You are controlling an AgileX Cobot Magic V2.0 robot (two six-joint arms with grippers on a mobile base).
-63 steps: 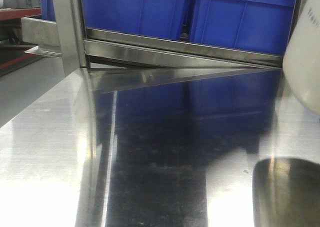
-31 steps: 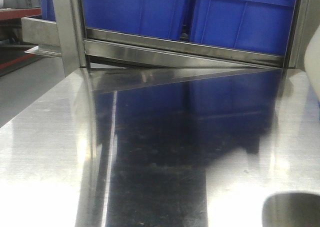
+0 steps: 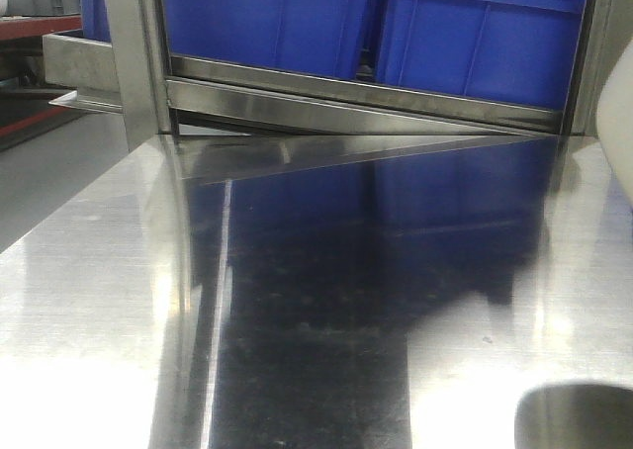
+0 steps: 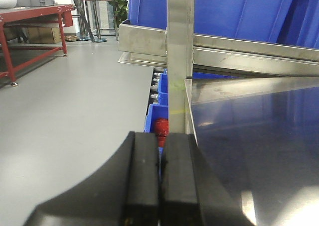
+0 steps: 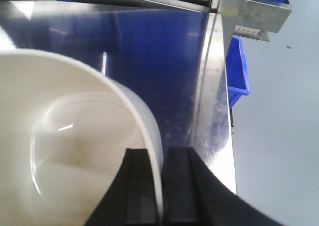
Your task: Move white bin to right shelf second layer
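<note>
The white bin [image 5: 75, 151] is a smooth cream tub seen from above in the right wrist view, held over the steel tabletop [image 5: 164, 52]. My right gripper [image 5: 162, 154] is shut on its rim, one finger inside and one outside. In the front view only a strip of the bin [image 3: 618, 123] shows at the right edge, above the tabletop. My left gripper [image 4: 160, 139] is shut and empty, at the table's left edge. No shelf level with white rollers shows in any view.
Big blue crates [image 3: 267, 19] stand on a steel rack level behind the shiny tabletop [image 3: 99, 301]. A steel upright post [image 3: 134, 53] rises at the back left. Small blue bins [image 4: 157, 121] sit below the left edge, another blue bin [image 5: 238, 71] off the right edge. A red-framed table [image 4: 30, 17] stands far left.
The white bin has moved right and up, mostly out of the front view. Its dark reflection on the tabletop has shrunk toward the bottom right corner. The last half second shows little motion.
</note>
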